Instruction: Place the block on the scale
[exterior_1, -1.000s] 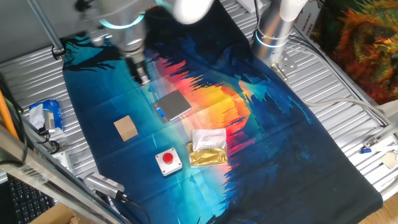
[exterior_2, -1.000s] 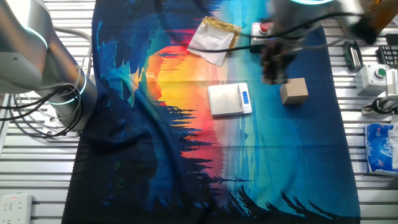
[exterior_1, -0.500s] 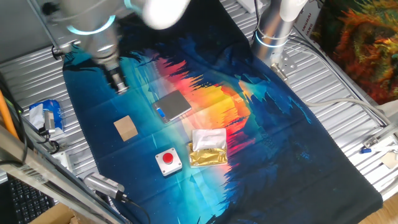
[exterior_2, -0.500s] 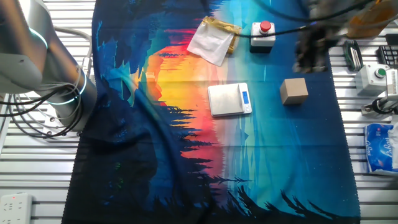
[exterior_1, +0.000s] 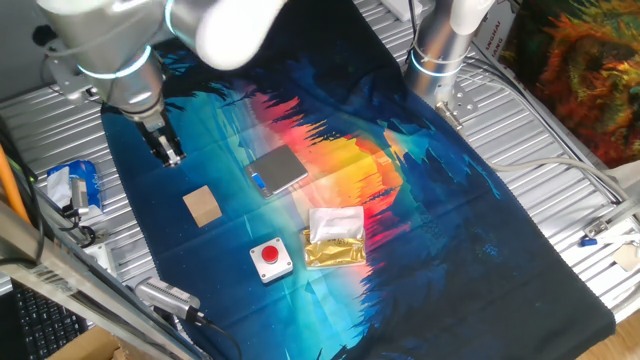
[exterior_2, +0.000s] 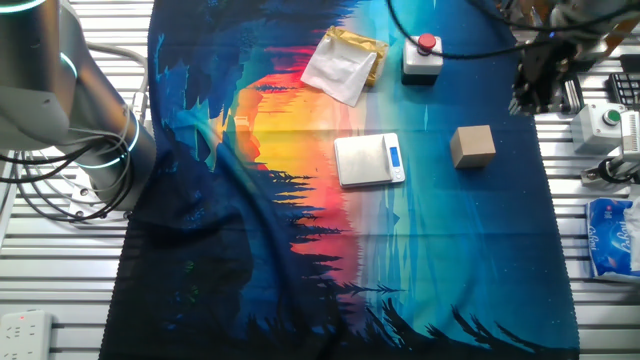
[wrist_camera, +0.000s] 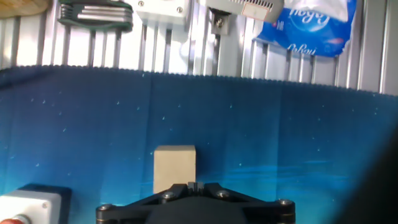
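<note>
The tan wooden block (exterior_1: 202, 206) lies on the blue part of the cloth, left of the scale (exterior_1: 278, 169), a flat square with a silver-grey top and a blue front edge. In the other fixed view the block (exterior_2: 472, 146) sits right of the scale (exterior_2: 368, 159). My gripper (exterior_1: 167, 150) hangs above the cloth's left edge, up and left of the block, apart from it; in the other fixed view it (exterior_2: 527, 95) is blurred. In the hand view the fingertips (wrist_camera: 191, 185) meet, empty, with the block (wrist_camera: 175, 167) just beyond them.
A white box with a red button (exterior_1: 270, 259) and a white-and-gold packet (exterior_1: 334, 238) lie in front of the scale. A blue tissue pack (exterior_1: 75, 185) and tools lie on the slatted table beside the cloth. A second arm's base (exterior_1: 440, 50) stands at the back.
My gripper has swung from behind the scale to the cloth's edge beyond the block. The block, scale and other things have not moved.
</note>
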